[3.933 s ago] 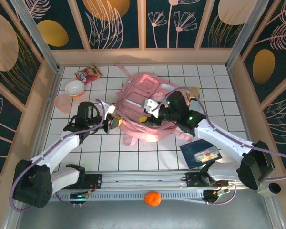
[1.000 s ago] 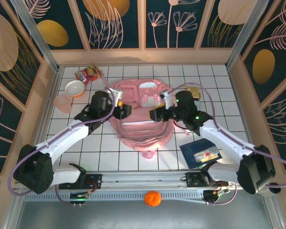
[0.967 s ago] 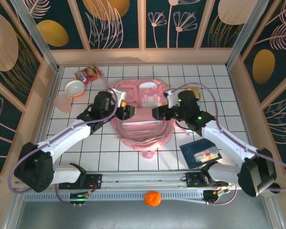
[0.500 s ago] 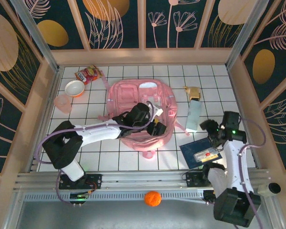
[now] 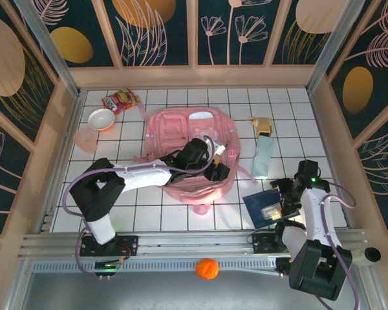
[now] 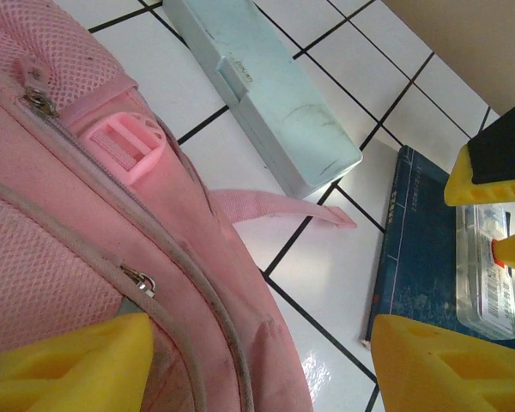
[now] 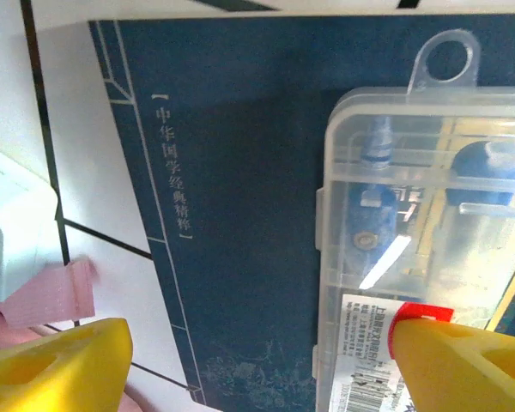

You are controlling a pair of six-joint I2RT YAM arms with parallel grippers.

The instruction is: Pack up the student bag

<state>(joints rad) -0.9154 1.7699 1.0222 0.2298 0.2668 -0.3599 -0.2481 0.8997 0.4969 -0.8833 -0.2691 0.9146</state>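
Note:
The student bag point(image 5: 181, 132) is a large light-pink backpack lying flat mid-table, zippered pockets facing up. My left gripper point(image 5: 217, 170) hovers open over its lower right edge. In the left wrist view the yellow fingertips point(image 6: 69, 365) stand wide apart above the bag's zippered seam point(image 6: 86, 223), gripping nothing. My right gripper point(image 5: 279, 196) is open low over a dark blue book point(image 5: 262, 208) at the front right. The right wrist view has the book point(image 7: 240, 197) and a clear plastic case point(image 7: 412, 257) lying on it between my spread fingers point(image 7: 56, 369).
A pale blue pencil case point(image 5: 262, 158) lies right of the bag, a gold item point(image 5: 261, 124) behind it. At the back left are a snack packet point(image 5: 119, 100), a bowl point(image 5: 101, 119) and a pink cup point(image 5: 85, 139). An orange ball point(image 5: 207, 268) sits beyond the front rail.
Only the right arm left the bag's top. The right arm swung to the front right and came down over the blue book, jaws opening wider. The left gripper crept right along the bag's lower edge.

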